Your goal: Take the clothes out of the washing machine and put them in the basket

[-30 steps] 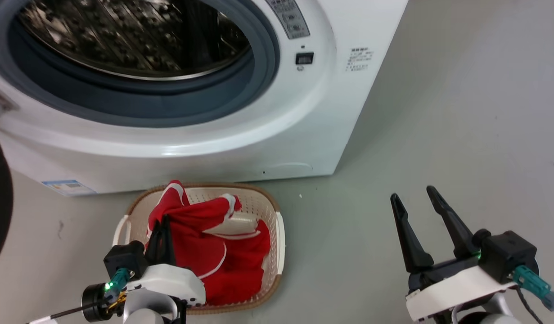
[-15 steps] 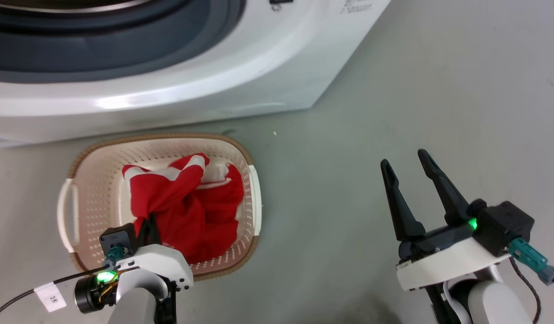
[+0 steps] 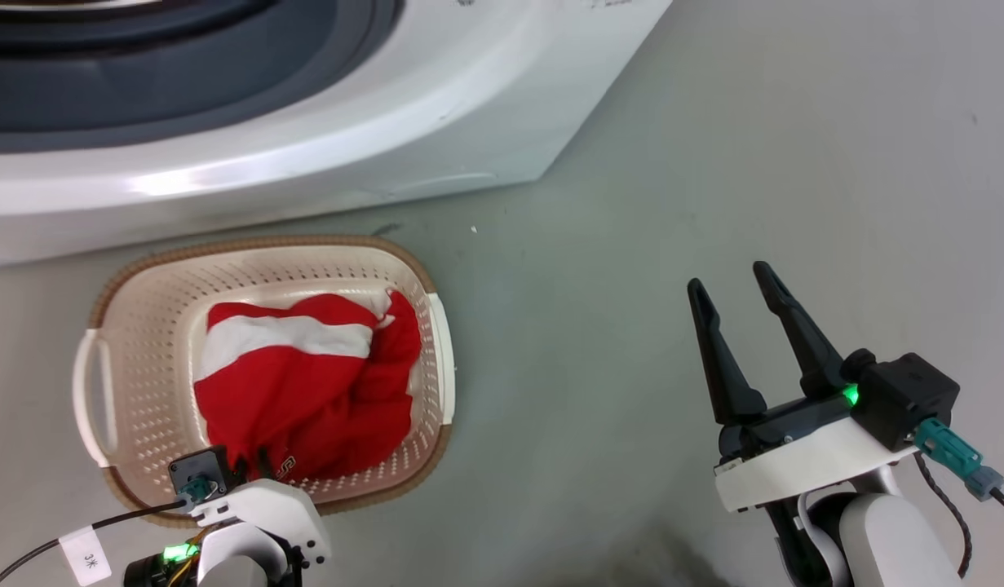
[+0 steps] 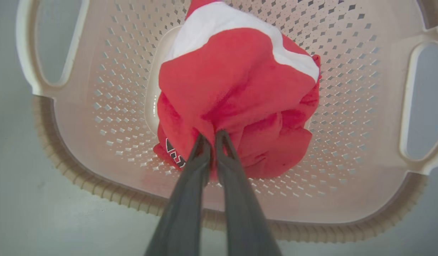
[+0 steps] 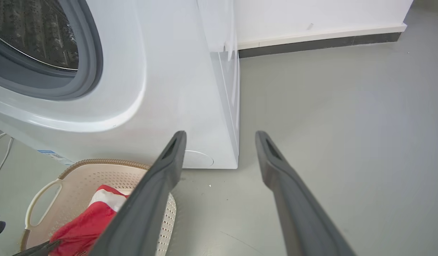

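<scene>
Your left tool (image 4: 211, 137) was clenched on a fold of the clothes (image 4: 236, 78), which lay heaped in the basket (image 4: 347, 192), likely so they'd drop inside; your right tool (image 3: 728, 275) hung released, empty, over the floor (image 3: 714, 122).

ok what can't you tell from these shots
- Drum contents: right wrist view's edge cuts it off; head view's top edge crops the washing machine.
- Lettering on the clothes: left wrist view, tucked under folds.
- Garment count: bunched together.
</scene>
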{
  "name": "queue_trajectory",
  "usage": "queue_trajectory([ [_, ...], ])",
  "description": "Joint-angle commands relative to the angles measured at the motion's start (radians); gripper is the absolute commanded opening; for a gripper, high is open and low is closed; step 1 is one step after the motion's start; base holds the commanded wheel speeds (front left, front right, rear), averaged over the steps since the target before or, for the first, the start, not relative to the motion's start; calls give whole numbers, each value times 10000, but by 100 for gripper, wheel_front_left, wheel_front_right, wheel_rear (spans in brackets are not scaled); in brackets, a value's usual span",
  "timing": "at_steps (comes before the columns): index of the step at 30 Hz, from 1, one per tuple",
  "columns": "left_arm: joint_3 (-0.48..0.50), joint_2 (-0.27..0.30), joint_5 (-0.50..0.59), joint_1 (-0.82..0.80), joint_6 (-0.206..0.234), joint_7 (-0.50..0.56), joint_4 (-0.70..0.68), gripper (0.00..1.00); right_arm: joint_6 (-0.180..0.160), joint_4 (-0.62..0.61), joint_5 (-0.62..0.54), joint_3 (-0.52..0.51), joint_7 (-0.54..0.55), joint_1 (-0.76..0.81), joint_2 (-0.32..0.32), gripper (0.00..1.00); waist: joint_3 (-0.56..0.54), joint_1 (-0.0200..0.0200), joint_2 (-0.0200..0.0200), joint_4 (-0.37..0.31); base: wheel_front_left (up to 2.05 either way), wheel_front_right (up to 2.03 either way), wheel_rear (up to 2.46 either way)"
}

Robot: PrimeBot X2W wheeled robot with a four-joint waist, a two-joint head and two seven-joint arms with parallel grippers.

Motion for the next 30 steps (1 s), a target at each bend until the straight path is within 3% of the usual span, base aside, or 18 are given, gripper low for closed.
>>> queue_trajectory([
  [1, 8, 3, 9, -43, -56, -25, -2, 100, -7, 24, 10, -39, -47, 6, -21, 100, -299, -1, 0, 133, 0, 0, 0],
  [10, -188, -154, 53, 636, -530, -25, -210, 100, -7, 53, -320, -548, 218, 717, -11, 100, -2457, -1, 0, 768, 0, 0, 0],
  [16, -858, -168, -251, 1119, -736, -24, -893, 100, -7, -157, -503, -1002, 508, 1409, 65, 100, -3795, -1, 0, 1076, 0, 0, 0],
  [30, -2777, -166, -157, 1740, -410, -24, -4171, 100, -7, -736, -852, -1800, 1058, 2816, 125, 100, -5564, -1, 0, 1492, 0, 0, 0],
])
